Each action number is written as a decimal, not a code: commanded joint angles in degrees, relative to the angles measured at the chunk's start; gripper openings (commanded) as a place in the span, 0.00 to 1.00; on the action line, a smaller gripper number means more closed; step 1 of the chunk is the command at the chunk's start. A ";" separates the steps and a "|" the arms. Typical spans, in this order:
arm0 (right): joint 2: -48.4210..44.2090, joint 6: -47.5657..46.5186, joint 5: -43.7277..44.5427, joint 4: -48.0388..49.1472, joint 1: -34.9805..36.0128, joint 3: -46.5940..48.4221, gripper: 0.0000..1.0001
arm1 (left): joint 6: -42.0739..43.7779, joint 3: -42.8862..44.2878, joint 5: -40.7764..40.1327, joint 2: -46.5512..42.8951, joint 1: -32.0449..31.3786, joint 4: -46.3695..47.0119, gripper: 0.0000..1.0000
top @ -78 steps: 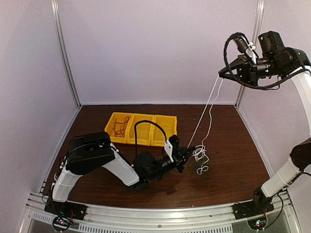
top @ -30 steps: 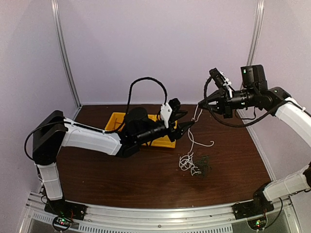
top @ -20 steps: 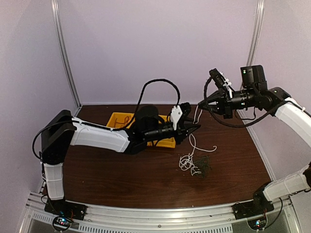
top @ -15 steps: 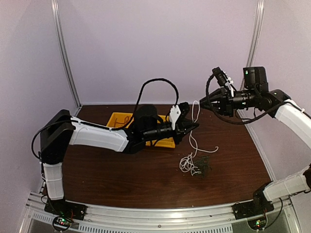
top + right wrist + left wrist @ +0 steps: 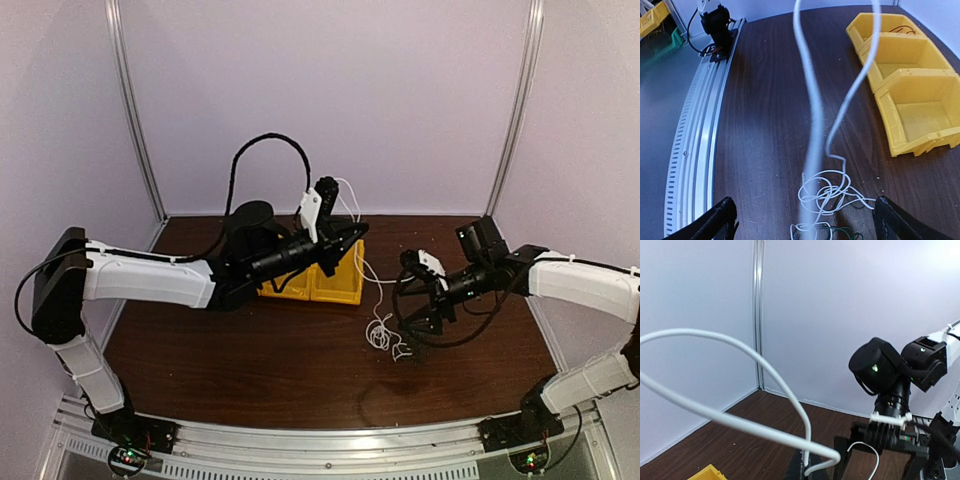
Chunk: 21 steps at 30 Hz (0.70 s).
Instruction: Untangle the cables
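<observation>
Right jaws gape wide: the right gripper (image 5: 810,226) shows its 2 black fingers (image 5: 722,220) at the bottom corners of the wrist view, tips only, with a strand hanging between them, clear of both. It hangs well above the heap.

Left gripper (image 5: 350,233) now: its jaws are pinched on the thin white cable (image 5: 816,115). Its own wrist camera cuts the fingertips off at the bottom edge, so the grip reads mainly from overhead.

From that pinch the white cable arcs up and drops past the 3-compartment yellow plastic bin (image 5: 887,117). It lands in a loose knot on the dark brown wooden table (image 5: 765,100), between bin and right gripper. Close to the lens it's a blurred streak.

Dark green-black cable (image 5: 842,232) peeks out under the knot, mostly cut off by the frame. How the 2 cross, can't tell. Thin red cable (image 5: 900,30) lies in the end compartment farthest from the right gripper, hidden overhead by the left arm.
</observation>
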 commanded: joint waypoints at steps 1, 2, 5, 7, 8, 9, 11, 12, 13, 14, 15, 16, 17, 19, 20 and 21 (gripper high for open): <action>4.38 -8.61 8.12 -0.48 4.74 -1.16 0.98 | -4.73 -1.06 -5.40 -2.23 1.34 -2.08 0.00; 5.40 -9.05 8.78 0.06 5.33 -1.06 0.99 | -5.41 -1.29 -5.42 -2.45 1.61 -2.04 0.00; 9.26 -10.70 10.64 1.61 6.99 -0.44 1.00 | -6.80 -1.89 -6.13 -3.21 2.08 -2.12 0.00; 12.05 -11.19 12.38 3.35 8.64 -0.22 1.00 | -7.28 -2.50 -6.50 -3.63 2.34 -1.99 0.00; 13.51 -10.74 13.27 5.31 9.35 -0.15 1.00 | -7.60 -2.80 -6.64 -3.86 2.48 -1.83 0.00; 14.87 -10.07 14.27 7.04 10.19 0.07 1.00 | -7.81 -3.20 -6.77 -4.04 2.53 -1.79 0.00; 18.18 -8.82 16.75 9.36 11.70 1.18 0.95 | -8.12 -3.82 -7.37 -4.53 2.60 -1.78 0.00; 19.83 -7.98 17.88 10.34 12.23 2.01 0.91 | -8.20 -4.19 -7.74 -4.82 2.63 -1.73 0.00; 21.54 -6.90 19.96 10.83 12.84 3.22 0.84 | -8.20 -4.52 -7.96 -5.02 2.68 -1.75 0.00; 23.03 -6.33 21.76 11.15 13.29 4.39 0.73 | -8.20 -4.93 -8.16 -5.30 2.81 -1.65 0.00; 24.32 -5.58 22.97 11.36 13.50 5.41 0.57 | -8.29 -5.29 -8.38 -5.60 2.90 -1.60 0.00; 25.26 -4.44 24.52 12.25 13.57 6.03 0.40 | -8.36 -5.70 -8.65 -5.93 3.02 -1.62 0.00; 26.04 -3.49 26.16 12.64 13.58 6.57 0.19 | -8.33 -6.08 -8.97 -6.49 3.13 -1.67 0.00; 27.11 -3.54 28.21 11.97 13.55 7.17 0.00 | -7.91 -6.40 -9.54 -8.23 3.69 -2.65 0.00; 27.33 -4.03 28.71 11.54 13.58 6.93 0.00 | -7.41 -6.15 -9.52 -9.52 4.08 -3.84 0.00; 27.21 -4.44 29.19 10.96 13.57 6.59 0.00 | -6.69 -5.25 -9.51 -10.85 4.45 -5.68 0.00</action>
